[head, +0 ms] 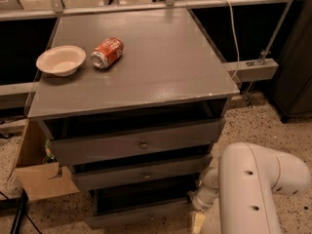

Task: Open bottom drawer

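The grey cabinet (pixel 146 77) has three drawers, each with a small round knob. The bottom drawer (pixel 141 214) is the lowest; its front stands out from the cabinet, with dark interior showing above it. The middle drawer (pixel 146 175) and the top drawer (pixel 144 144) also stand slightly out. My gripper (pixel 197 222) is low at the bottom drawer's right end, near the floor, below my white wrist (pixel 207 189). My thick white arm link (pixel 253 189) fills the lower right and hides the floor there.
A white bowl (pixel 61 60) and a red soda can (pixel 107 52) on its side lie on the cabinet top. A cardboard box (pixel 36 177) stands at the cabinet's left. A white cable (pixel 233 28) and metal rail (pixel 251 71) are at the right rear.
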Motion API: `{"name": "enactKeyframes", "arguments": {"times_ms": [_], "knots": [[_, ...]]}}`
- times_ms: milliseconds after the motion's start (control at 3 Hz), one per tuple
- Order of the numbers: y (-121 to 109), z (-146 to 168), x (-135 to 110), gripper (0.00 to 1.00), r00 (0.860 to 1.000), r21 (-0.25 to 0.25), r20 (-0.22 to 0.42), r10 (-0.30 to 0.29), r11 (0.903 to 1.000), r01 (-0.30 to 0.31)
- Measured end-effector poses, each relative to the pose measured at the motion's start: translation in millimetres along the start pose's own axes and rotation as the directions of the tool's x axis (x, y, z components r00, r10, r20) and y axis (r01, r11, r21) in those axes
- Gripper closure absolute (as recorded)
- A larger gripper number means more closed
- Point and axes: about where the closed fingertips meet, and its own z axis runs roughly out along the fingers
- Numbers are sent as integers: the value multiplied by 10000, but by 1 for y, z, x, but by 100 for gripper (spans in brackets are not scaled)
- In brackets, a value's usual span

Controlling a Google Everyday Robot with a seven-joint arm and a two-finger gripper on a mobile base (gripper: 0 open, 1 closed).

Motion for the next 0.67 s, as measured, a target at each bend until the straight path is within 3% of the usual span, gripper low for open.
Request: {"name": "enactKeyframes", "arguments": {"times_ms": [667], "knots": [[20,-2,9,0,9985,-546,-96,543,9970,-548]]}}
